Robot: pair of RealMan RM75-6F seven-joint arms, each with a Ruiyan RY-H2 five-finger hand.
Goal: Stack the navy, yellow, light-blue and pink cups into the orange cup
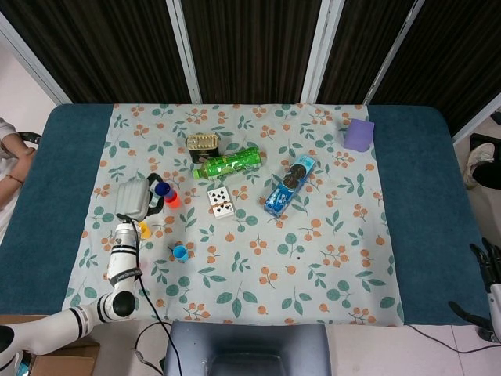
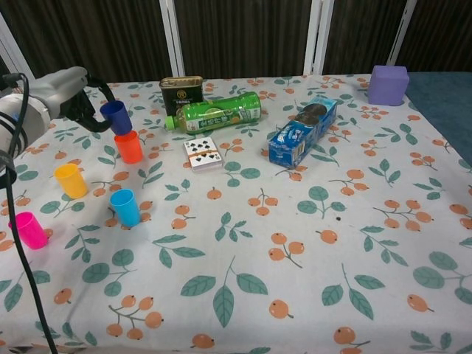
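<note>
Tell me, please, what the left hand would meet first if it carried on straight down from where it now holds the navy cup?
Most likely the orange cup: the navy cup in the left hand hangs just above its rim, though exact alignment in depth is unclear.

Cups cluster left of frame; cards centre, bottle and tin behind, box upper right.

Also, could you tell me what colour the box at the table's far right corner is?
The box is purple, clearest in the chest view.

Green bottle label: print is seen, nothing legible.
Tin front: emblem seen, wording unreadable.
</note>
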